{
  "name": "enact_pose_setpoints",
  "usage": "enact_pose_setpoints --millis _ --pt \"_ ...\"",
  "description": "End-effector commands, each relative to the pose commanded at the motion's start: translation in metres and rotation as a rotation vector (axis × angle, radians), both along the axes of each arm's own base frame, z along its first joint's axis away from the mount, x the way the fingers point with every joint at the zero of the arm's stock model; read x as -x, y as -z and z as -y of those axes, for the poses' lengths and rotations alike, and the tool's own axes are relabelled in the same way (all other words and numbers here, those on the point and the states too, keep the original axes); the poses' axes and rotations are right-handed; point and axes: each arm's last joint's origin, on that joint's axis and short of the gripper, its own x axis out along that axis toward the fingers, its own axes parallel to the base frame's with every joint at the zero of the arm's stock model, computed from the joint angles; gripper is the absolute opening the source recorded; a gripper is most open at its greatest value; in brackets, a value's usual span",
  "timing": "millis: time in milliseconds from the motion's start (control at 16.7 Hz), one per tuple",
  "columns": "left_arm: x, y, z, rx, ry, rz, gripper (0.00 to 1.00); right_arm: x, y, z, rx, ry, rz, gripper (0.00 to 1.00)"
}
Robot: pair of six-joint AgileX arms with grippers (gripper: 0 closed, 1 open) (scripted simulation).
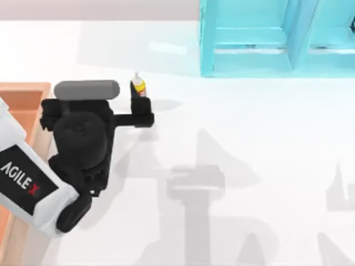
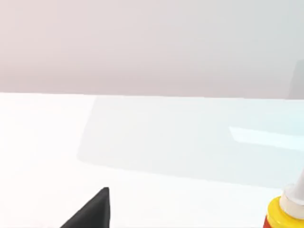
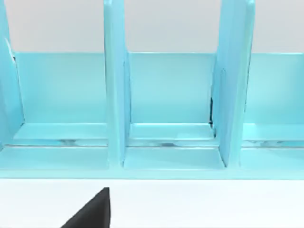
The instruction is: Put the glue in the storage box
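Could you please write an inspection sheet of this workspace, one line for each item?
Surface: white table, arm shadows on it.
Job's things: glue upright at the left gripper; storage box at the table's left edge, partly under the left arm, glue not in it.
Clutter: nothing seen.
Grippers: left gripper at the glue, grip cannot be judged; right gripper faces the shelf.
Cables: nothing seen.
Surroundings: cyan shelf unit with compartments at the table's far right.

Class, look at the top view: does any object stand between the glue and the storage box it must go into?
No loose object does. Between the glue and the storage box at the table's left edge is just the left arm itself; its left gripper is at the bottle.
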Motion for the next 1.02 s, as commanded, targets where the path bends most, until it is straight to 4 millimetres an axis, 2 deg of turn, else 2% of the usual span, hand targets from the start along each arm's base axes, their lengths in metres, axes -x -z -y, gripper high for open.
enact_pose_setpoints --millis 240,480,660,1020 --pt "0.000 0.048 0.026 -0.007 0.004 -0.006 1.00 0.000 0.000 0.000 0.000 0.000 0.000 1.00" --pt "0.004 0.079 0.040 -0.010 0.006 -0.002 1.00 0.000 0.000 0.000 0.000 0.000 0.000 1.00" --pt "0.006 0.087 0.043 -0.008 0.007 0.002 1.00 0.000 0.000 0.000 0.000 0.000 0.000 1.00" --pt "0.005 0.087 0.042 -0.010 0.004 -0.001 1.00 0.000 0.000 0.000 0.000 0.000 0.000 1.00"
